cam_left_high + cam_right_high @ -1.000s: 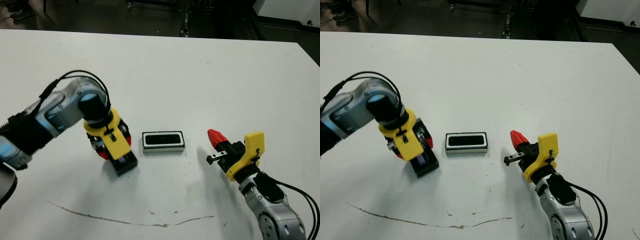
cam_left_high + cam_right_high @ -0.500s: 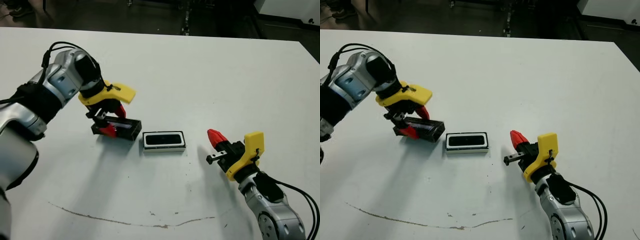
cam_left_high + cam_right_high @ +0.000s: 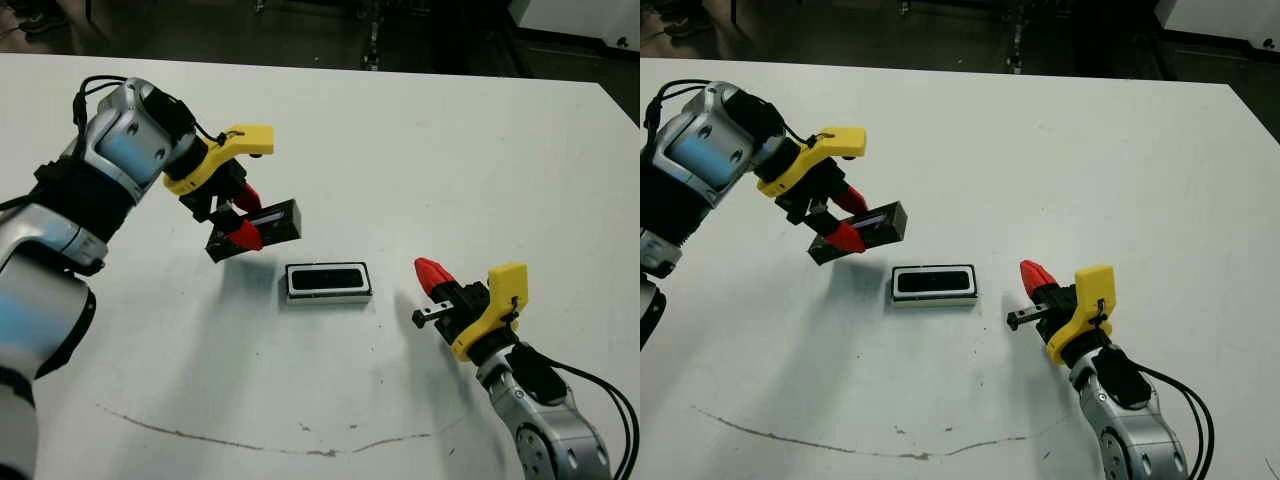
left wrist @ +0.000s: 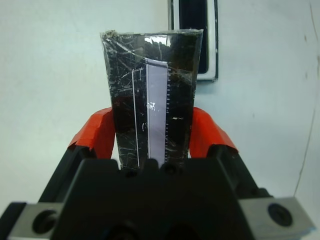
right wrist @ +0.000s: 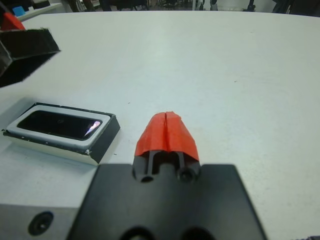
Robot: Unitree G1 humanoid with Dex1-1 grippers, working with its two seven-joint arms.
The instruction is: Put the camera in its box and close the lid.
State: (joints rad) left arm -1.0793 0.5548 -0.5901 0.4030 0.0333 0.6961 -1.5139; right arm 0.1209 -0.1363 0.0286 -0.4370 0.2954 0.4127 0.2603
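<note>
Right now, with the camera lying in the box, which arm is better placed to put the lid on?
The left. The left gripper is shut on the lid, held in the air just beside the box. The right gripper is shut and empty, off on the box's other side.

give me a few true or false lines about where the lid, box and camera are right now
1. The left pincer holds the lid above the table. True.
2. The lid already covers the box. False: the box is open and the lid is off to its side.
3. The camera lies inside the box. True.
4. The right pincer grips the box. False: it is shut on nothing, apart from the box.
</note>
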